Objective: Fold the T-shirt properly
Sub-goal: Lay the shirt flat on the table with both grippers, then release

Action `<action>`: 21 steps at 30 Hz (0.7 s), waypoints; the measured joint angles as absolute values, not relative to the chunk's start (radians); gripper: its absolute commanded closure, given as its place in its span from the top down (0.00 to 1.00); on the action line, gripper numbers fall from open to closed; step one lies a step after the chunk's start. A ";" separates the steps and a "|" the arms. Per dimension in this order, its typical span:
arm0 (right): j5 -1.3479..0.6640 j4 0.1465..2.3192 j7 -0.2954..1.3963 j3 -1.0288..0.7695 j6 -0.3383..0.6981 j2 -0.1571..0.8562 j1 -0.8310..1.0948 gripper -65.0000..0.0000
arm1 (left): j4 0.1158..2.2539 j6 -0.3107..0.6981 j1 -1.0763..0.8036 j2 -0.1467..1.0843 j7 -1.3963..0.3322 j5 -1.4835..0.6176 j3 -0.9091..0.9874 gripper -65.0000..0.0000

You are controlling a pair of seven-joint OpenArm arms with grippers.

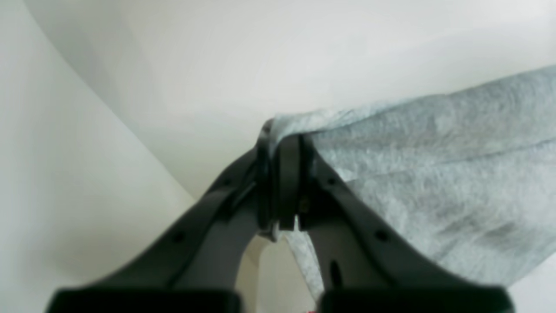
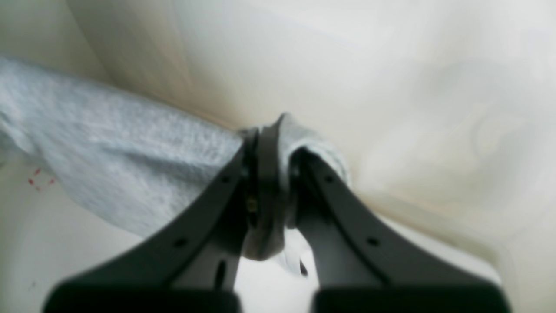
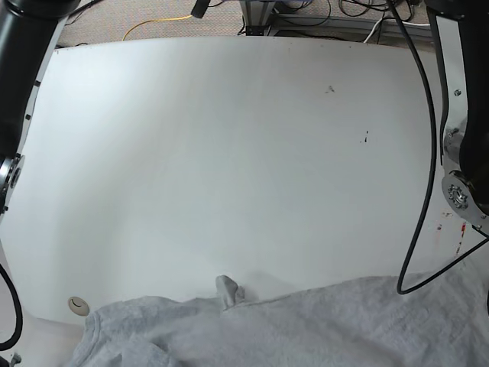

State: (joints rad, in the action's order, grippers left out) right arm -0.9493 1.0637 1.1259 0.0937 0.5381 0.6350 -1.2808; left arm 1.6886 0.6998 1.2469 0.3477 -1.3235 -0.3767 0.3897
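Observation:
The light grey T-shirt (image 3: 306, 325) stretches along the near edge of the white table (image 3: 229, 153), with a small bunched peak in its middle; no lettering shows. In the left wrist view my left gripper (image 1: 280, 139) is shut on an edge of the T-shirt (image 1: 434, 165), and the cloth runs away to the right. In the right wrist view my right gripper (image 2: 271, 134) is shut on a bunched bit of the T-shirt (image 2: 117, 148), and the cloth runs away to the left. Neither gripper shows in the base view.
Arm links stand at the table's left edge (image 3: 23, 30) and right edge (image 3: 466, 153). A black cable (image 3: 416, 191) hangs down over the table's right side. A small round disc (image 3: 76, 304) lies near the front left corner. Cables lie beyond the far edge.

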 measured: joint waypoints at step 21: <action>-1.032 1.066 1.195 -0.210 0.541 0.647 -0.671 0.00 | 1.883 0.699 0.501 0.302 -1.362 -0.473 0.439 0.00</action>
